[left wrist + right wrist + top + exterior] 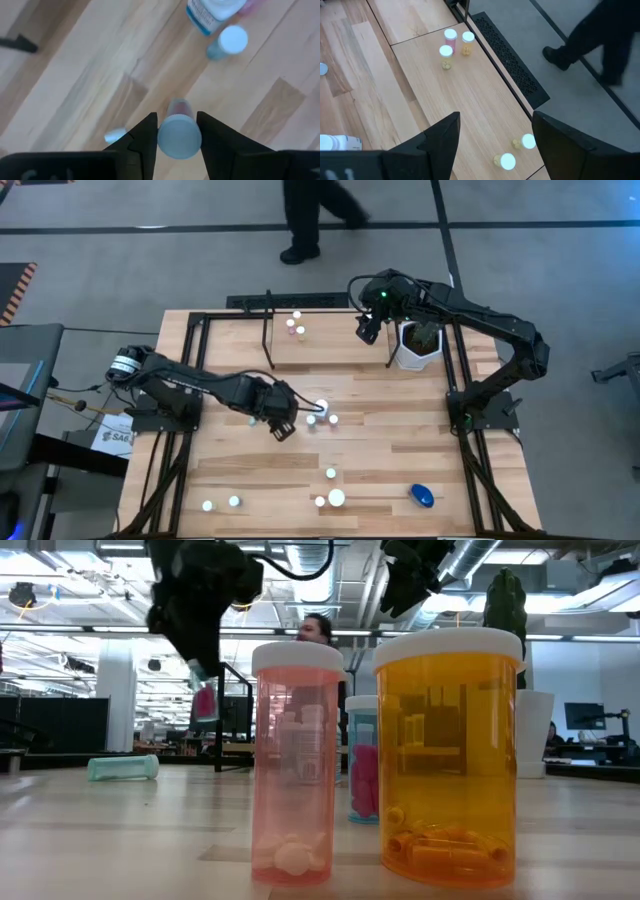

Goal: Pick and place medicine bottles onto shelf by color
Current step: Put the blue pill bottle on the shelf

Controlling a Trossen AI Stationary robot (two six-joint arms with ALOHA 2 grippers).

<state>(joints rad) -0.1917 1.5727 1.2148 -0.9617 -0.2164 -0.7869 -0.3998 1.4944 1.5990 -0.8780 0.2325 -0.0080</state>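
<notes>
The left gripper (177,131) is clamped on a small teal bottle (179,134) with a pale cap, lifted clear of the table (240,460) — so one more pick looks made, though its placing is not yet done. Just beyond its fingertips three more bottles (322,414) stand in a cluster, and a teal one (123,768) lies on its side nearby.

The right gripper (366,330) hangs wide open and empty above the shelf (330,345), beside the white plant pot (418,346). On the shelf board ahead of it stand a few capped bottles (454,43), pink and orange together; two more show nearer its fingers.

Most of the job seems left: well behind the left gripper, toward the table's front edge, several white-capped bottles (335,498) wait unsorted.
</notes>
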